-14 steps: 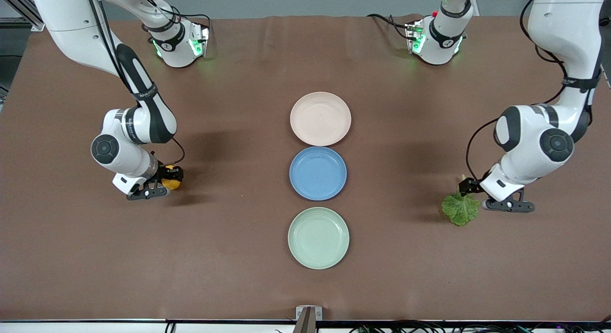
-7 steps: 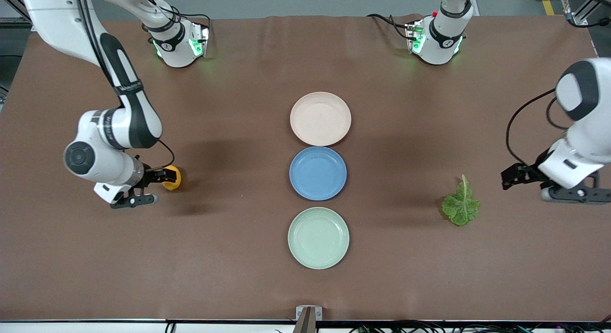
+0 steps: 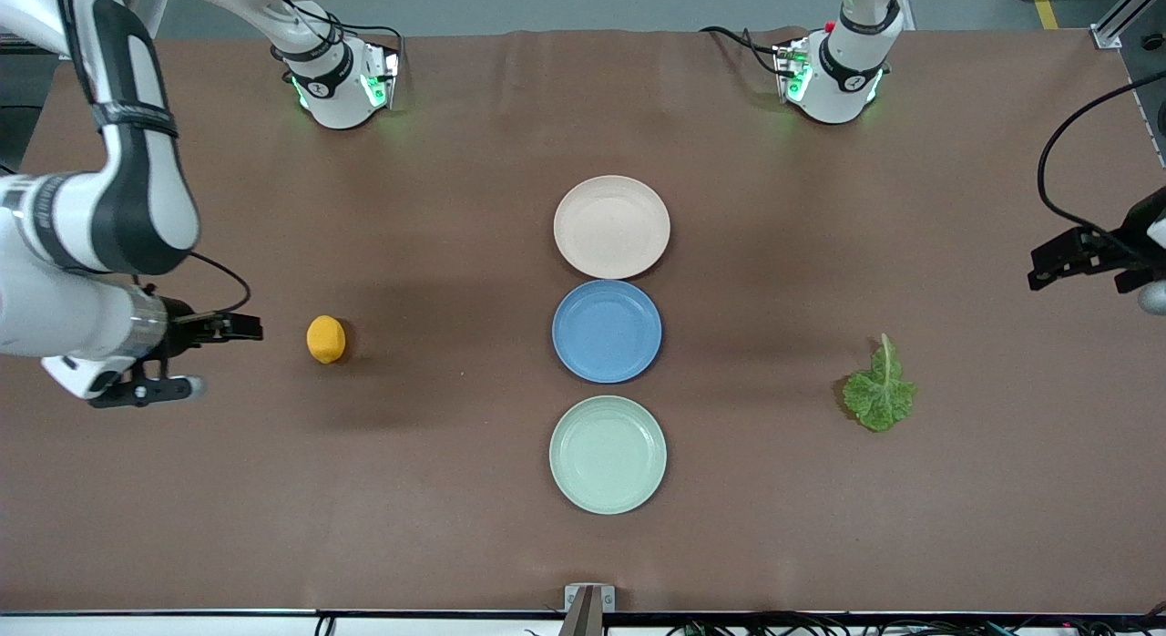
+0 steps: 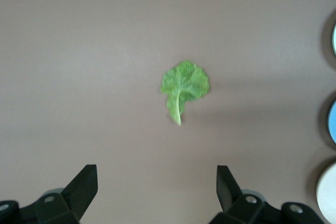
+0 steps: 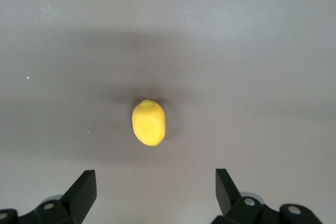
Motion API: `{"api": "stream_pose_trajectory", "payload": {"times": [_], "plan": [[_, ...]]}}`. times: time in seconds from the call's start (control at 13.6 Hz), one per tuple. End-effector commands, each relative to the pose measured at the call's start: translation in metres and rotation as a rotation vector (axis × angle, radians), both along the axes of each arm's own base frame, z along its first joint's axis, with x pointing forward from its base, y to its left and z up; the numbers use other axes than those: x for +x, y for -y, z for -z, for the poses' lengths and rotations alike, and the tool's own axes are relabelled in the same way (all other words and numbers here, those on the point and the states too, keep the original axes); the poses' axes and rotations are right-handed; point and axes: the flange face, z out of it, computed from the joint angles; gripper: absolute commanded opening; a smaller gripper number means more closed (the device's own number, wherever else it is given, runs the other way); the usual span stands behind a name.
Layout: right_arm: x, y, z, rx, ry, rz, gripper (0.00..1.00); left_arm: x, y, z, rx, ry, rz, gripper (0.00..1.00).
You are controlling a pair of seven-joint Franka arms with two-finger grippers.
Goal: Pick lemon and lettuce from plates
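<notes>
The lemon (image 3: 326, 339) lies on the bare table toward the right arm's end, and shows in the right wrist view (image 5: 149, 123). The lettuce (image 3: 879, 394) lies flat on the table toward the left arm's end, and shows in the left wrist view (image 4: 184, 87). The beige-pink plate (image 3: 611, 226) and the mint green plate (image 3: 608, 454) stand empty in the middle. My right gripper (image 3: 214, 356) (image 5: 155, 174) is open and empty, raised beside the lemon. My left gripper (image 3: 1093, 281) (image 4: 156, 174) is open and empty, raised near the table's end, apart from the lettuce.
An empty blue plate (image 3: 607, 331) sits between the two other plates in one row. The two arm bases (image 3: 342, 80) (image 3: 833, 76) stand along the table's edge farthest from the front camera. The brown tabletop (image 3: 455, 527) holds nothing else.
Both grippers have let go and pulled back and up toward their table ends. The lemon and the lettuce stay where they were set on the table.
</notes>
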Motion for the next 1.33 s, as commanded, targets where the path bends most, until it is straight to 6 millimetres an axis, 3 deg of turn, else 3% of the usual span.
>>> {"api": "stream_pose_trajectory", "payload": {"times": [0.0, 0.15, 0.29, 0.52, 0.88, 0.96, 1.25], "plan": [[0.003, 0.020, -0.030, -0.009, 0.005, 0.020, 1.00, -0.041, 0.000, -0.040, 0.011, -0.035, -0.030, 1.00], [0.003, 0.029, -0.032, -0.025, 0.000, 0.032, 1.00, -0.055, 0.006, -0.052, -0.001, -0.047, -0.061, 1.00], [0.007, 0.037, -0.052, -0.048, 0.040, 0.039, 1.00, -0.068, 0.016, -0.060, -0.035, -0.070, -0.070, 1.00], [0.008, 0.036, -0.058, -0.124, 0.046, 0.014, 1.00, -0.087, 0.027, -0.060, -0.038, -0.086, -0.102, 1.00], [0.002, 0.037, -0.053, -0.122, -0.005, 0.005, 1.00, -0.086, 0.033, -0.055, -0.039, -0.079, -0.087, 1.00], [0.002, 0.044, -0.054, -0.115, -0.002, 0.014, 1.00, -0.086, 0.037, -0.048, -0.040, -0.094, -0.073, 1.00], [-0.002, 0.037, -0.068, -0.093, 0.015, 0.019, 1.00, -0.077, 0.045, -0.037, -0.005, -0.047, -0.046, 1.00]]}}
